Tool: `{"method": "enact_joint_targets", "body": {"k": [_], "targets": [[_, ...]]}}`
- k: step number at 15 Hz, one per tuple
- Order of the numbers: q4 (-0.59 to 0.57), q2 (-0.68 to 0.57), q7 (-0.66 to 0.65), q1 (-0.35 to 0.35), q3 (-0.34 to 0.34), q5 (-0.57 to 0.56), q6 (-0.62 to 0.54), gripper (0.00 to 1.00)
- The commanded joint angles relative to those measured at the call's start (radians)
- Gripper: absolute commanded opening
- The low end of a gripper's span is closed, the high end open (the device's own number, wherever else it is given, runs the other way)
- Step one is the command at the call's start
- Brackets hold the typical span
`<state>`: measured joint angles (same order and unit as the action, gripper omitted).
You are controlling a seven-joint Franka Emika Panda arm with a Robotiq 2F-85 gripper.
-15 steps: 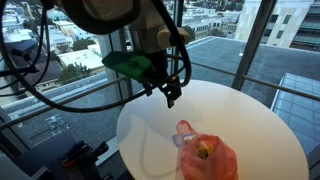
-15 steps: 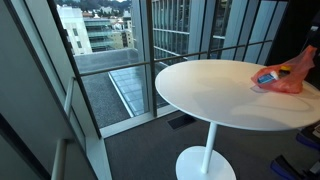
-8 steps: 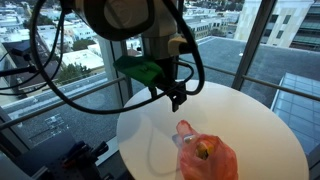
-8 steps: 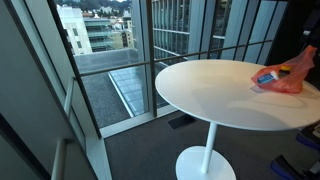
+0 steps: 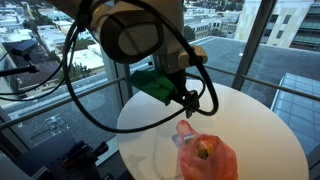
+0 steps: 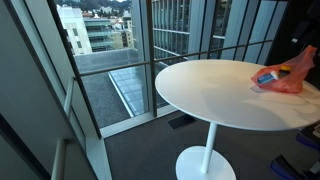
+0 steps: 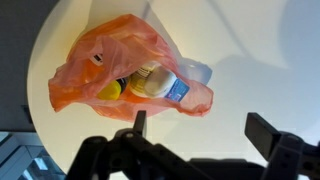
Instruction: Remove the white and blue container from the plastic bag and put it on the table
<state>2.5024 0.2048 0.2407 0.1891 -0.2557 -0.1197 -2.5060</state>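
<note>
- White round table [image 7: 250, 60] by tall glazing carries everything; it shows in both exterior views too.
- Nearest in the wrist view, the gripper [image 7: 200, 125] hovers above the table with its fingers spread wide, holding nothing.
- Just beyond it lies the orange plastic bag [image 7: 95, 55], crumpled and partly open.
- The white and blue container [image 7: 165, 85] lies inside the bag near its mouth, touching a yellow item [image 7: 110, 90].
- Risks, as I judge them:
  - The fingers could pinch thin film along with the container, lifting the whole bag.
  - A shallow grip could slip off.
  - The light bag could slide on the smooth top.
- No brand or lettering is legible; the labels are too small.
- Farthest, windows [image 6: 110, 40] show city buildings [image 6: 90, 25].
</note>
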Motion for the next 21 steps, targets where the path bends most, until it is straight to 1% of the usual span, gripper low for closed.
{"method": "enact_joint_targets", "body": {"k": [1,3,6,10,13,14,15,18,21], "targets": [[-0.018,-0.097,0.034,0.004,-0.012,0.035,-0.102,1.0],[-0.022,-0.147,0.048,0.006,-0.016,0.063,-0.147,1.0],[-0.033,-0.215,0.096,0.011,-0.016,0.149,-0.193,1.0],[-0.056,-0.29,0.147,0.034,0.0,0.245,-0.218,1.0],[-0.072,-0.333,0.173,0.057,0.016,0.296,-0.228,1.0],[-0.075,-0.339,0.173,0.064,0.021,0.299,-0.224,1.0],[-0.042,-0.309,0.131,0.057,0.019,0.259,-0.222,1.0],[-0.044,-0.318,0.131,0.062,0.024,0.26,-0.222,1.0],[-0.049,-0.34,0.133,0.061,0.029,0.26,-0.263,1.0]]}}
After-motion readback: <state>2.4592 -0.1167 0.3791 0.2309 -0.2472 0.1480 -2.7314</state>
